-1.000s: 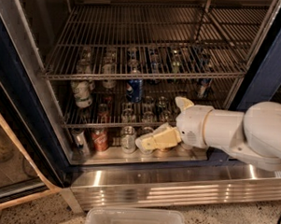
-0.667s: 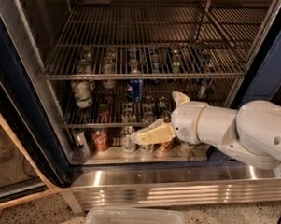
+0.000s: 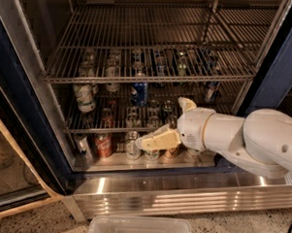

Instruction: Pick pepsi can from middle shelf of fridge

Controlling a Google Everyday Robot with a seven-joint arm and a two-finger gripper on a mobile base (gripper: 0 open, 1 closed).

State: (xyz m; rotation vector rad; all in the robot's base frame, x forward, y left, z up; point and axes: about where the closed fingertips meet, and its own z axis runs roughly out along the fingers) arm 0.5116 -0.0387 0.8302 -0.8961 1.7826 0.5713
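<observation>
We see the fridge (image 3: 283, 61) standing open, with a dark-blue frame, steel inner walls and a shiny ribbed steel panel (image 3: 181, 200) along its base. Inside, an upper rack (image 3: 153, 51) of thin wire rods spans the full width. Below it runs the middle shelf (image 3: 94, 131), another wire rack with a thicker front rail. Below that is the flat fridge floor (image 3: 134, 161).

The robot's white arm (image 3: 252, 140) reaches in from the right, low across the lower part of the opening. At its end the cream-coloured hand (image 3: 157, 139) points left, at about the height of the middle shelf's front rail and in front of the cans on the fridge floor. We cannot tell how far the hand is open, and we see nothing held in it.

A clear plastic bin (image 3: 141, 229) sits on the speckled ground in front of the fridge, at the bottom edge of the view.

The pepsi can (image 3: 139, 93) stands upright on the middle shelf, set back from the front rail. It is above and a little left of the hand, and apart from it. A white-and-green can (image 3: 84, 97) stands on the same shelf further left. On the fridge floor, a red can (image 3: 104, 145) stands left of a silver can (image 3: 132, 144), which is just beside the tip of the hand.
</observation>
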